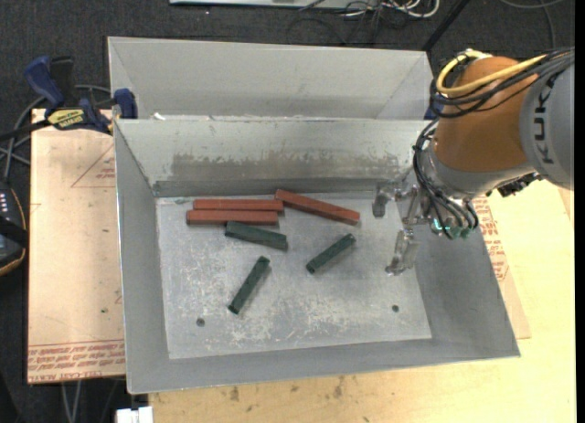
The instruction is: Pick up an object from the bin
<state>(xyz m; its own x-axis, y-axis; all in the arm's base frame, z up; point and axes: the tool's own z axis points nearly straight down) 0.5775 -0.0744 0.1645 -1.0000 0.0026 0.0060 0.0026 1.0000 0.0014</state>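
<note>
You have bright, even light from above: the grey metal bin [274, 142] carries a soft sheen, the dark green rectangular bars [249, 285] throw thin shadows, the black carpet [55, 10] looks dim.

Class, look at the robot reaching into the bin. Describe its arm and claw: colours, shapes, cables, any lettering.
The arm is a thick, rounded grey link bearing large dark letters, with "KU" visible. Its wrist wears a bulging orange cover, and yellow and pale cables loop over the top. Below hangs a tangle of dark wires, then a slim claw of silvery metal.
</note>
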